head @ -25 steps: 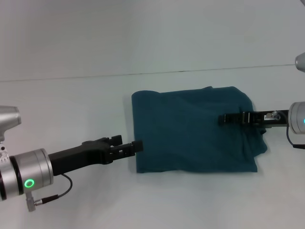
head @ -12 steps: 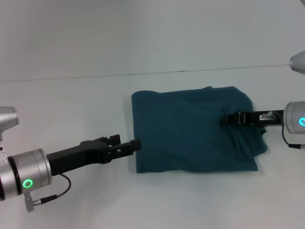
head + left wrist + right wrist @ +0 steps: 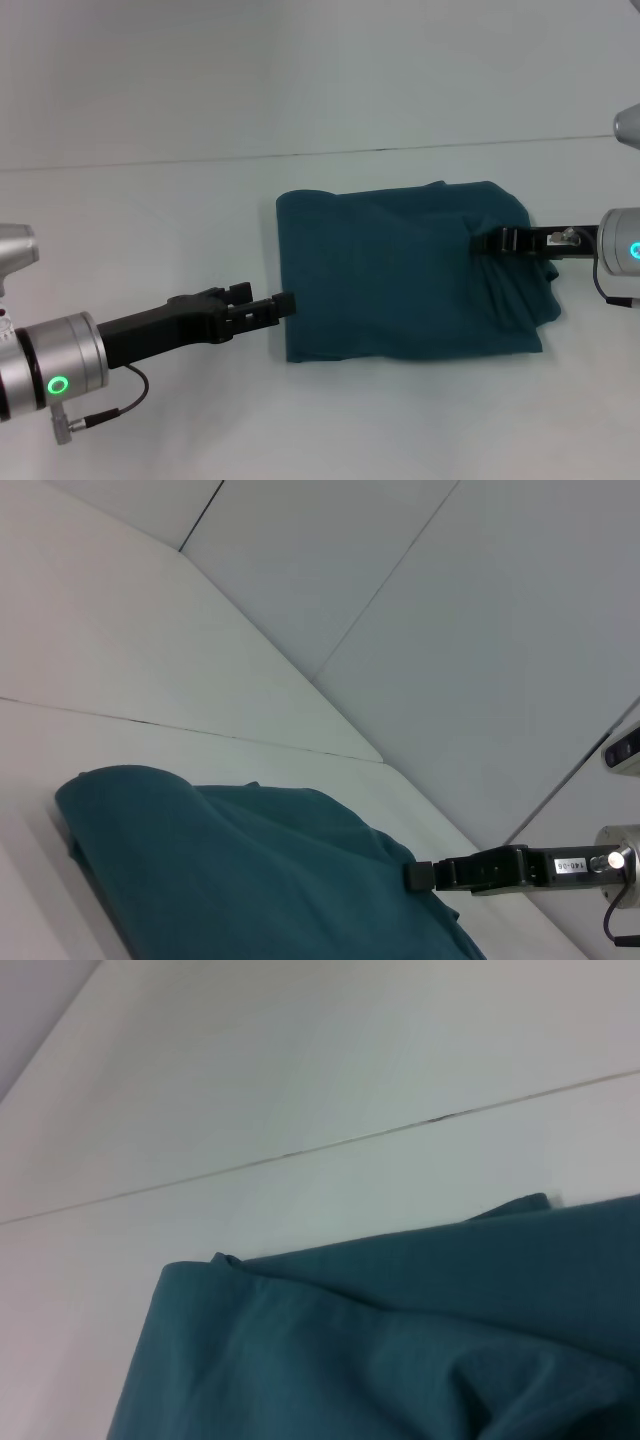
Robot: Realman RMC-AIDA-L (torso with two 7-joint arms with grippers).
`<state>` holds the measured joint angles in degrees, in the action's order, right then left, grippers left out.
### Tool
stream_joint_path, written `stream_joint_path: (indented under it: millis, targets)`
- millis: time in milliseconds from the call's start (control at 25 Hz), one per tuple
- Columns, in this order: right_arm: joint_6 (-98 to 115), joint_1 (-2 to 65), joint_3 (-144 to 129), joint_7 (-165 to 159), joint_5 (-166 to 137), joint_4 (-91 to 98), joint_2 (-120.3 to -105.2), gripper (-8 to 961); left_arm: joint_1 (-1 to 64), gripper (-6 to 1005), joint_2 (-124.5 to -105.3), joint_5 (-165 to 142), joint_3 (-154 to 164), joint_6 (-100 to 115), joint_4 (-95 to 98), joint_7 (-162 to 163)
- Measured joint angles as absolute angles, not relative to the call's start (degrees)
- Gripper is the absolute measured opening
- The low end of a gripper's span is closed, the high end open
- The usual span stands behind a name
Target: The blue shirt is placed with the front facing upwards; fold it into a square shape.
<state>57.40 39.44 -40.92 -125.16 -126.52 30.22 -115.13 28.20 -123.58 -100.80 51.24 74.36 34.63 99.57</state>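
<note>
The blue shirt [image 3: 400,285] lies folded into a rough rectangle on the white table, plain teal side up, with wrinkles and a bulging edge on its right side. My left gripper [image 3: 287,301] is open with its tip right at the shirt's left edge, low down, and no cloth shows between its fingers. My right gripper [image 3: 480,241] is shut and reaches in over the shirt's right part, its tip pinching the cloth. The left wrist view shows the shirt [image 3: 250,880] with the right gripper [image 3: 418,876] at its far side. In the right wrist view the shirt [image 3: 400,1360] and the table show.
The white table [image 3: 150,230] spreads wide around the shirt. A thin seam [image 3: 200,159] runs across it behind the shirt. A pale wall rises beyond the table in the left wrist view.
My right gripper has closed on the right part of the shirt. My left gripper has stayed still. The shirt has stayed put.
</note>
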Motion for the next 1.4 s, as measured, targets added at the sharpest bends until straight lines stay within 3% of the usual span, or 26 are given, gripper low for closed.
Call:
stream_joint_path:
  millis: [160,1040,1400]
  targets:
    - [57.5,39.4,-40.9,-124.2,-125.0,30.7,-115.11,52,28.2,965,-123.64,-100.8,51.2,74.3,34.6,99.6]
    - [64.3,38.5,-40.8,-127.9,-122.2,41.3,-113.00,51,27.9,964,-123.77,-100.3,49.6,74.3,34.1,100.1]
    - [60.9,36.7,-41.1,-127.3,-122.6,38.5,-113.43,51,28.4,964,-123.84,-100.3,49.6,74.3,34.0,100.2]
